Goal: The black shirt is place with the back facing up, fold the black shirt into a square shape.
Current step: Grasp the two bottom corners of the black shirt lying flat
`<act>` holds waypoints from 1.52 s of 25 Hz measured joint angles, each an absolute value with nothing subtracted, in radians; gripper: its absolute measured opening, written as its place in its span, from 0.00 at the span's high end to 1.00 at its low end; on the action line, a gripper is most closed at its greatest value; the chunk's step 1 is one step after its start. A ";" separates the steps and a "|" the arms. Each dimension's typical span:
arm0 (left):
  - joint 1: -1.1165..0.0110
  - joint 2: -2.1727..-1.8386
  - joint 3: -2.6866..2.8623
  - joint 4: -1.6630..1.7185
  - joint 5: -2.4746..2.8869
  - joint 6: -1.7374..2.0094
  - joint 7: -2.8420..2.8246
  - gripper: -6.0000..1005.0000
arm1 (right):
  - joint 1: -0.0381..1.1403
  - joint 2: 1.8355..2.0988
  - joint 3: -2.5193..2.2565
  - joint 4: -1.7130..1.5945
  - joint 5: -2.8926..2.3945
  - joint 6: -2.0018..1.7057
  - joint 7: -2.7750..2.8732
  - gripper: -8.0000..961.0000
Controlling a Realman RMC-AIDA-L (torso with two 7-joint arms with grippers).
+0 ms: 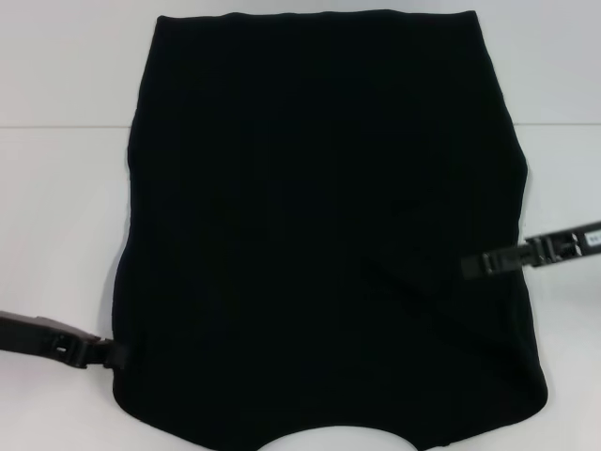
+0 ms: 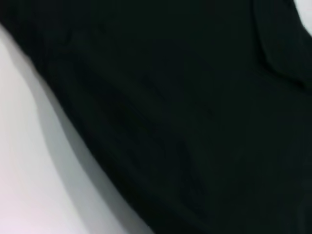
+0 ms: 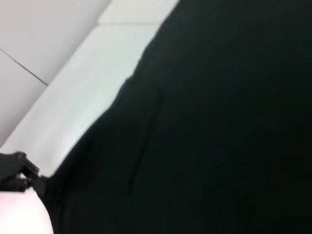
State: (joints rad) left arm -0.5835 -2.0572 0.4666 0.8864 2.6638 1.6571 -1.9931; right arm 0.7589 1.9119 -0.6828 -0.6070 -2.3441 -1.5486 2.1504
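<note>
The black shirt (image 1: 324, 225) lies flat on the white table, plain side up, with no lettering showing and its neck curve at the near edge. Its sides run nearly straight, and no sleeves stick out. My left gripper (image 1: 115, 355) is low at the shirt's near-left edge, touching or just beside the cloth. My right gripper (image 1: 470, 266) reaches in from the right and sits over the shirt's right part. The left wrist view is filled by the shirt (image 2: 195, 117) over white table. The right wrist view shows the shirt (image 3: 219, 126) and, farther off, the left gripper (image 3: 22, 176) at its edge.
The white table (image 1: 56, 216) shows bare on both sides of the shirt, with a seam line (image 1: 66, 126) running across it at the far left and far right. The shirt's far hem lies near the table's far part.
</note>
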 joint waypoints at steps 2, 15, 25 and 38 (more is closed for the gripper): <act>-0.584 -2.058 0.468 0.882 2.646 1.657 -1.993 0.95 | 0.731 1.900 -0.678 -0.608 -2.347 -1.583 2.163 0.16; -0.587 -2.068 0.472 0.877 2.638 1.638 -1.988 0.95 | 0.600 1.864 -0.678 -0.606 -2.359 -1.655 2.194 0.17; -0.588 -2.069 0.474 0.870 2.637 1.635 -1.983 0.95 | 0.656 1.902 -0.683 -0.607 -2.448 -1.618 2.215 0.17; -0.591 -2.069 0.474 0.864 2.637 1.631 -1.979 0.95 | 0.722 1.953 -0.685 -0.619 -2.581 -1.558 2.248 0.30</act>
